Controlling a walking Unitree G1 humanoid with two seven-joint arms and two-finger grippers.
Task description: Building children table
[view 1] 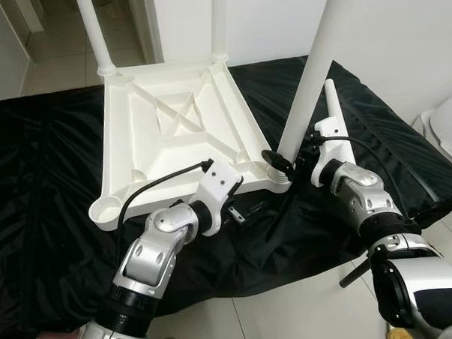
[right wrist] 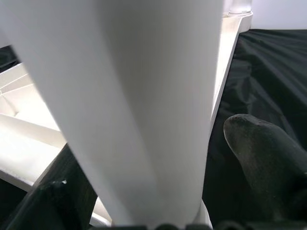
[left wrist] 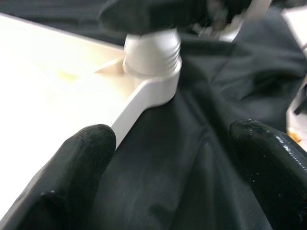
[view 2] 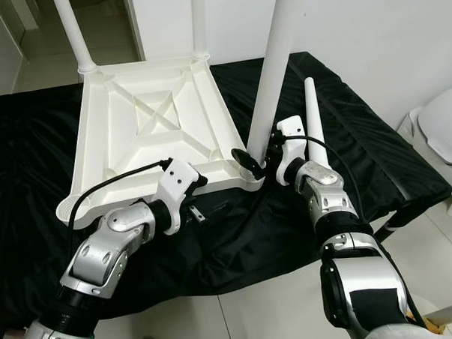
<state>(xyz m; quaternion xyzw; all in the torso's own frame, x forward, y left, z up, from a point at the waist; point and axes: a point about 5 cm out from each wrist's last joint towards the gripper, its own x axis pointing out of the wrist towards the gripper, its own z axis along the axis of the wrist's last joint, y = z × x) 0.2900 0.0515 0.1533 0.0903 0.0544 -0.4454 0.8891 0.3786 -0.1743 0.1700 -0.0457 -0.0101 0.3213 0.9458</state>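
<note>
A white children's table top (view 1: 146, 135) lies upside down on a black cloth (view 1: 46, 185). Two white legs (view 1: 92, 33) stand upright in its far corners. A third leg (view 1: 308, 68) stands tilted in the near right corner socket (left wrist: 152, 52). My right gripper (view 1: 282, 163) is open around this leg near its base, with a gap between the leg (right wrist: 144, 96) and one finger. My left gripper (view 1: 239, 210) is open just off the table top's near edge, its fingers (left wrist: 72, 163) spread over the cloth. A loose tapered leg (view 1: 334, 101) lies behind my right wrist.
The cloth covers a low platform that ends just before me, with tiled floor (view 1: 292, 317) below. A white rounded object (view 1: 449, 130) stands at the right. A white wall and a doorway (view 1: 55, 27) lie beyond the table top.
</note>
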